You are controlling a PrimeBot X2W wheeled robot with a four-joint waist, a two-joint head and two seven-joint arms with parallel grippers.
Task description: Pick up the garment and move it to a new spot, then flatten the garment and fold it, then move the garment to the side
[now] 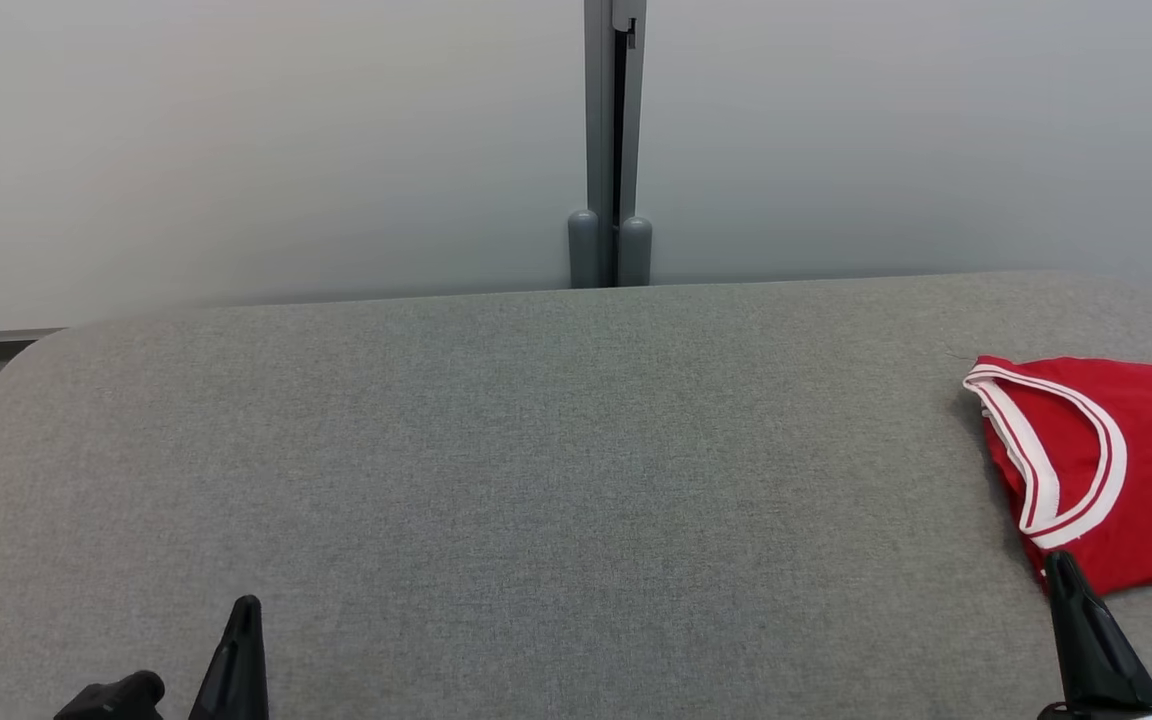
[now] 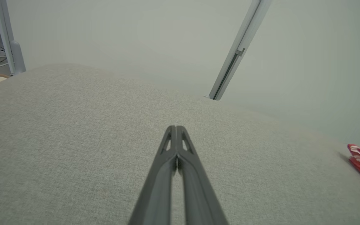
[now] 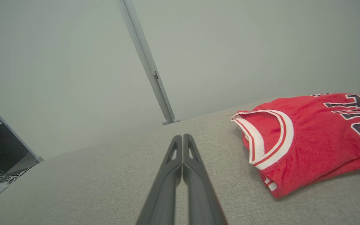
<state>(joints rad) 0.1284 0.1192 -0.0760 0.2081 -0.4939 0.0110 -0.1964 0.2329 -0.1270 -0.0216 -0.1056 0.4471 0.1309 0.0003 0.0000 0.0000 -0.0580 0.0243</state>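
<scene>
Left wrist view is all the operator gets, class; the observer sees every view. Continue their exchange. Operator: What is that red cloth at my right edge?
Observer: A red fabric jersey with a white-banded opening, lying folded on the grey fabric-covered surface.
Operator: Any print on it?
Observer: Yes, dark block lettering runs across it, readable from the right wrist view.
Operator: Where is the other arm?
Observer: The right gripper sits beside the jersey's banded end, apart from it, jaws closed on nothing.
</scene>
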